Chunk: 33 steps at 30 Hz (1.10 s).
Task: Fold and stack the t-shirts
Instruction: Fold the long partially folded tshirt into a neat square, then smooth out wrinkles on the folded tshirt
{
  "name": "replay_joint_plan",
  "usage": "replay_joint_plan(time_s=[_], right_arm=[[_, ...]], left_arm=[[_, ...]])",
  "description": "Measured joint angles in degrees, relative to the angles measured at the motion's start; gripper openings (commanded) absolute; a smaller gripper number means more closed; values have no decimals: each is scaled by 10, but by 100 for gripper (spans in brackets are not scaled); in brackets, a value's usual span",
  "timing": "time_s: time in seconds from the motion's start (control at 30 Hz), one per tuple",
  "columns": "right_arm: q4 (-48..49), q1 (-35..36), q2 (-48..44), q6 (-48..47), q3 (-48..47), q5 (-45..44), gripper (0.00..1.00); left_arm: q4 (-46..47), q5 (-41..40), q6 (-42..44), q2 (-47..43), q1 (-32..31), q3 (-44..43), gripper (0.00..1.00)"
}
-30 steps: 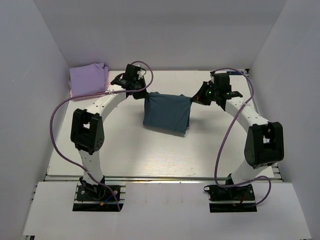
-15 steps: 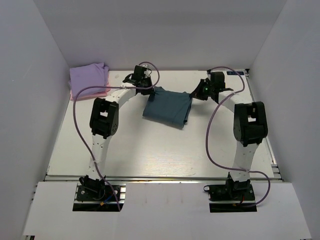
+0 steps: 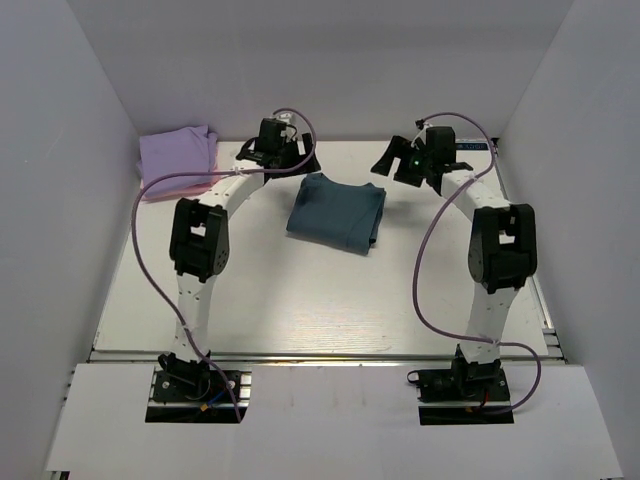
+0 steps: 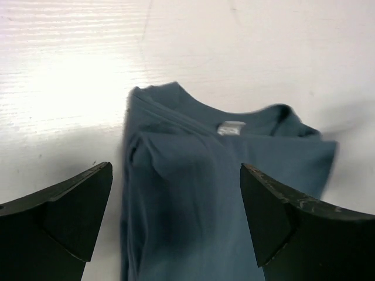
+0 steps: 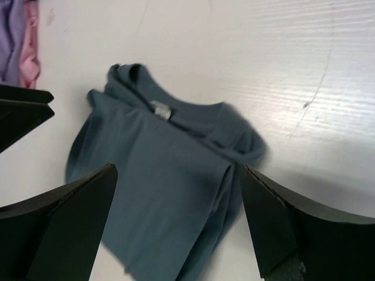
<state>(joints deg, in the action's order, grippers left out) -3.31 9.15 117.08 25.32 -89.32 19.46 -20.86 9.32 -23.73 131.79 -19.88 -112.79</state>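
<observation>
A second ago the teal shirt hung between the two pincers. Now it lies folded on the table, upper middle of the overhead view. The left gripper and the right gripper both gape wide above its collar, holding nothing. At upper left the lavender shirt rests on the pink shirt. I'd say only stacking the teal one remains.

Left fingers spread wide, empty; right fingers same; both extended forward.
</observation>
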Motion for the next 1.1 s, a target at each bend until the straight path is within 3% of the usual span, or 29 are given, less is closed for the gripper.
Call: replay_joint_plan(time_s=[0.13, 0.27, 0.63, 0.77, 1.1], right_arm=[[-1, 6, -64, -5, 40, 31, 90], [30, 20, -81, 12, 68, 88, 90], [114, 29, 21, 73, 132, 158, 90], [142, 21, 60, 88, 129, 197, 90], [170, 29, 13, 50, 204, 202, 90]], left_arm=[[23, 19, 10, -82, -9, 59, 100], [56, 60, 12, -104, -17, 62, 100], [44, 127, 11, 39, -26, 38, 100], [57, 136, 11, 43, -23, 57, 100], [134, 149, 12, -93, -30, 288, 100]])
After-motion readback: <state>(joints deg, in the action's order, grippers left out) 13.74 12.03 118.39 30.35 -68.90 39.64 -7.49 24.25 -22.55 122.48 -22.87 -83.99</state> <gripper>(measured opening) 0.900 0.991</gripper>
